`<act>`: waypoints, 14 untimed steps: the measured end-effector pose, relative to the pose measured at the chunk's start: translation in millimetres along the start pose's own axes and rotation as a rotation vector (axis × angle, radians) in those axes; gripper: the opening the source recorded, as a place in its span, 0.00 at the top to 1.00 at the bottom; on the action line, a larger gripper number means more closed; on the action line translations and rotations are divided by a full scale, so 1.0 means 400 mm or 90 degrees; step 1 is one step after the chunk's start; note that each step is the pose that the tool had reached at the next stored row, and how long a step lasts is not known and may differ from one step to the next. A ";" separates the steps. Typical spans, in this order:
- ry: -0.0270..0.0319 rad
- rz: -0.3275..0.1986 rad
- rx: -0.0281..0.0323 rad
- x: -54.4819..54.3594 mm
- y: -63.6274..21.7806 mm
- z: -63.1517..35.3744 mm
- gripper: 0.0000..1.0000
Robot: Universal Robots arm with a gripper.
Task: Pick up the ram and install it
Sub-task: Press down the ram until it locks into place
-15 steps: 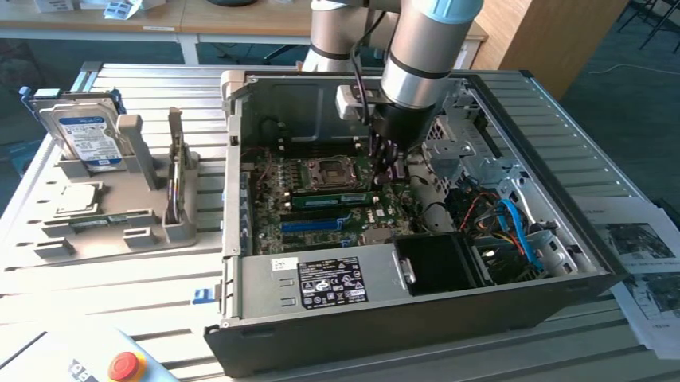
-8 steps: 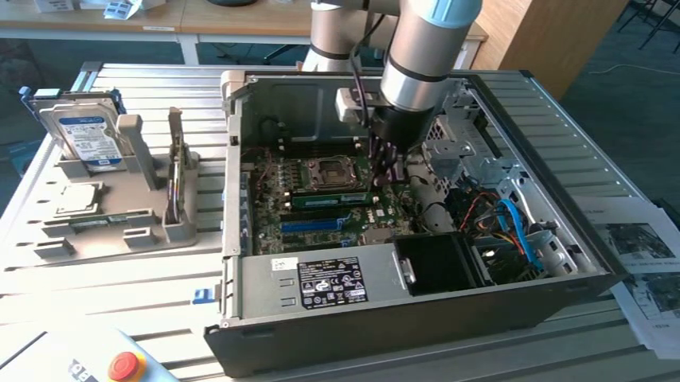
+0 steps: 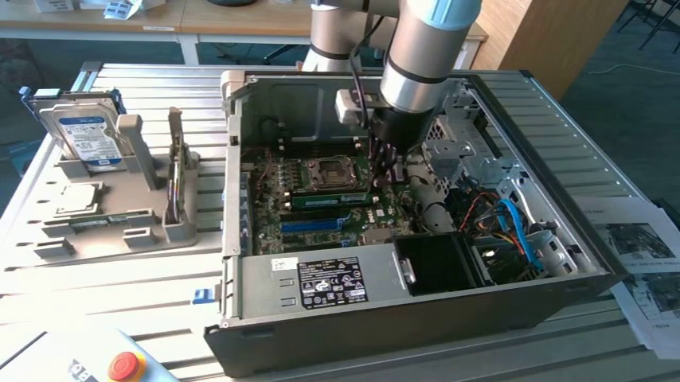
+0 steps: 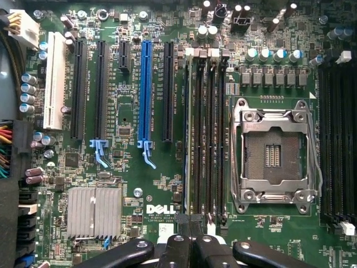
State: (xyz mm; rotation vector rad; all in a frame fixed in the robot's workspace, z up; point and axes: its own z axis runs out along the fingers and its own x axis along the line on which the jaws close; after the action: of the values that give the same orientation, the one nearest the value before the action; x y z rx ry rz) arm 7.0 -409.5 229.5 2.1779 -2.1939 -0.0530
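At the exterior view's left, a silver hard drive (image 3: 85,131) stands upright in a grey fixture (image 3: 107,223) on the slatted table, well apart from the work. Moving right, an open computer case (image 3: 425,306) lies on its side with its motherboard facing up, and there the ram (image 3: 330,199) shows as a long green strip standing on edge. It sits just on the near side of the empty processor socket (image 3: 324,171) and on the far side of a long blue slot (image 3: 318,224), apparently in one of the memory slots. Whether it is pressed fully home is hard to judge from this angle. At the ram's right end the gripper (image 3: 384,171) reaches straight down into the case with its fingers drawn together. In the wrist view they meet over the end of the row of dark memory slots, with nothing pinched between them, though it is unclear whether they bear on the board's thin top edge. The ram looks light, stiff and brittle. It is likely best taken by its bare edges, clear of the chips and contacts, and pushed squarely so it does not flex. Printed papers (image 3: 648,247) lie on the table at the exterior view's right.
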 end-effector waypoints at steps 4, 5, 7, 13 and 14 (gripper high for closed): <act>0.0003 0.000 0.0002 0.000 0.000 0.002 0.89; 0.0003 0.000 0.0002 0.000 0.000 0.002 0.89; 0.0002 0.000 0.0002 0.000 0.000 0.002 0.89; 0.0002 0.000 0.0005 0.000 0.000 0.007 0.89; 0.0002 0.000 0.0005 0.000 0.000 0.008 0.89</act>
State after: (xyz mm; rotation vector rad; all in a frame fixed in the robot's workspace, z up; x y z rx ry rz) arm 7.0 -409.6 226.4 2.1782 -2.1941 -0.0518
